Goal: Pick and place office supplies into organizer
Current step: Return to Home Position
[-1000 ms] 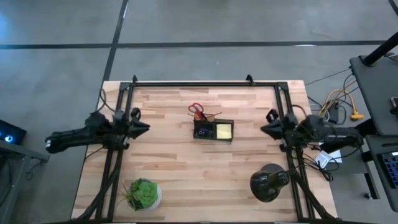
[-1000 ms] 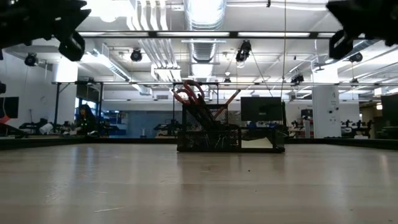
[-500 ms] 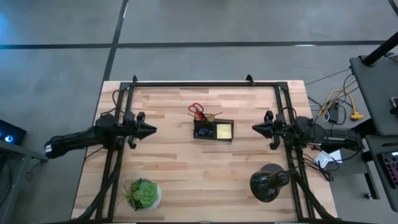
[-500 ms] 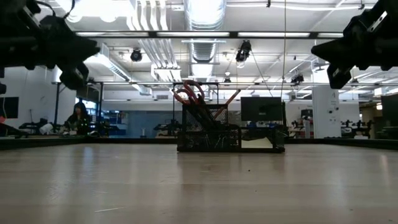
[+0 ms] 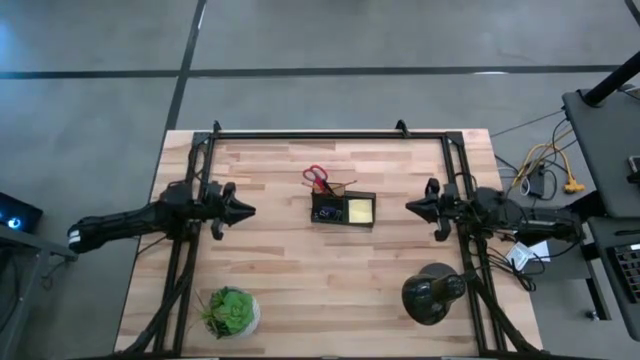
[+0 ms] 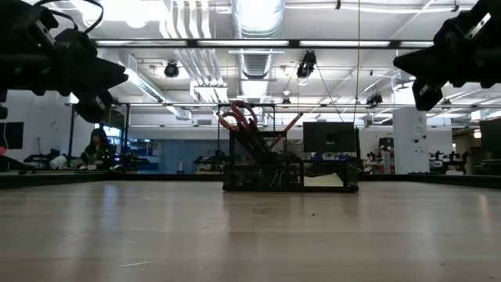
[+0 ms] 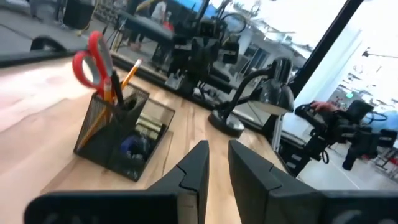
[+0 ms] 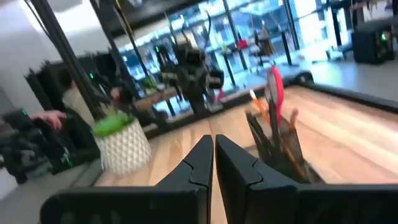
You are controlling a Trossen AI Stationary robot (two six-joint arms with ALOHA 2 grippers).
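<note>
The black mesh organizer (image 5: 343, 209) stands mid-table, toward the far edge. Red-handled scissors (image 7: 93, 59), an orange pencil (image 7: 130, 71) and dark pens stand upright in its left compartment. A yellow sticky-note pad (image 5: 360, 210) lies in its right compartment. My left gripper (image 5: 250, 210) hovers above the table, left of the organizer and pointing level at it. Its fingers (image 7: 200, 163) stand a narrow gap apart with nothing between them. My right gripper (image 5: 408, 207) hovers to the organizer's right, level and shut on nothing (image 8: 211, 146).
A black domed desk lamp (image 5: 432, 293) stands near the front right corner. A green potted plant (image 5: 230, 312) stands near the front left. Bare wood lies between each gripper and the organizer. Black frame rails (image 5: 310, 133) run along the table's far and side edges.
Both grippers have sunk from higher up and tipped to point level. Each has also reached a little toward the organizer from its own side. Most of this happened in the first half second. The organizer and its contents have stayed put.
</note>
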